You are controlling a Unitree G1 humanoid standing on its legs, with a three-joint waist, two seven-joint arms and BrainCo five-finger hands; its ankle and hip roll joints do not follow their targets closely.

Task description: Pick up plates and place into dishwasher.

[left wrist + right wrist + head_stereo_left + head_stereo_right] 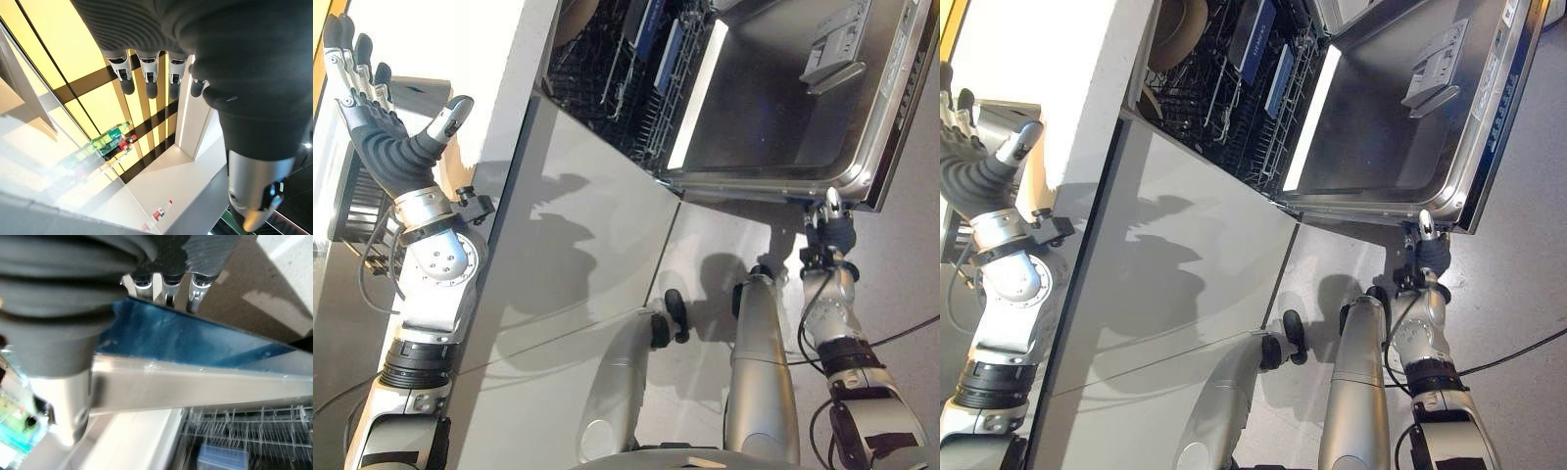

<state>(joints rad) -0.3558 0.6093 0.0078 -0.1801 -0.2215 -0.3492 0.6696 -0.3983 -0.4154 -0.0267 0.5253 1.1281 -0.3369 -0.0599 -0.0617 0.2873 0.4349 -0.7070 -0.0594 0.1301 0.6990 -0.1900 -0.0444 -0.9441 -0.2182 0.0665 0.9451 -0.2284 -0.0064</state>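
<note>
your right hand (146, 279) is at the edge of the open dishwasher door (773, 108), fingers spread. blue panels stand in the rack (1234, 108), just beyond that hand. left hand (372, 117) is raised, released, well apart.

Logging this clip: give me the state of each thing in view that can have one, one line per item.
Dishwasher door: open, folded down.
Dishwasher rack: mostly empty, with blue panels in it.
Left robot hand: open, fingers straight, raised, holding nothing.
Right robot hand: at the door's edge, fingers behind the edge, thumb in front; grip unclear.
</note>
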